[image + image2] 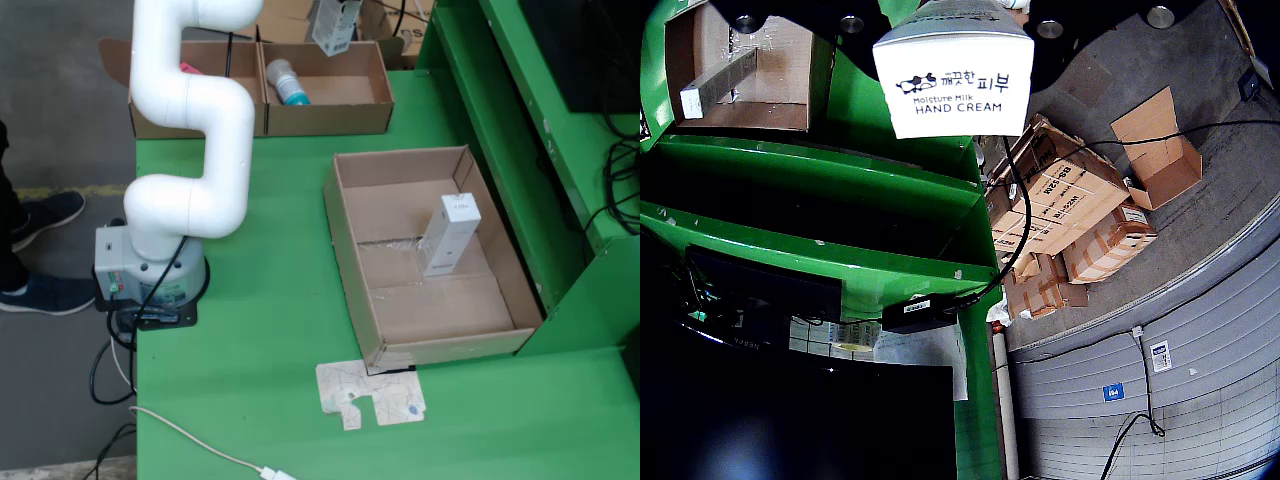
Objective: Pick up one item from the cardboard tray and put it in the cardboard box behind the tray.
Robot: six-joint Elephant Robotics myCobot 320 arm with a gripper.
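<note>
In the wrist view a white box printed "HAND CREAM" (953, 85) fills the top centre, held by my gripper (953, 18), whose black body shows on either side of it. The fixed view has the same box (335, 25) hanging at the top edge, over the far side of the right compartment of the cardboard box (330, 118). The gripper itself is cut off there. The big cardboard tray (345, 240) lies at the right of the green table. One white carton (450, 235) stands upright in it.
A white bottle with a teal end (287, 82) lies in the right compartment, and something pink (190, 68) shows in the left one. My white arm and its base (150, 275) stand left of the tray. A flat cardboard scrap (372, 395) lies in front. A raised green frame (520, 120) borders the right.
</note>
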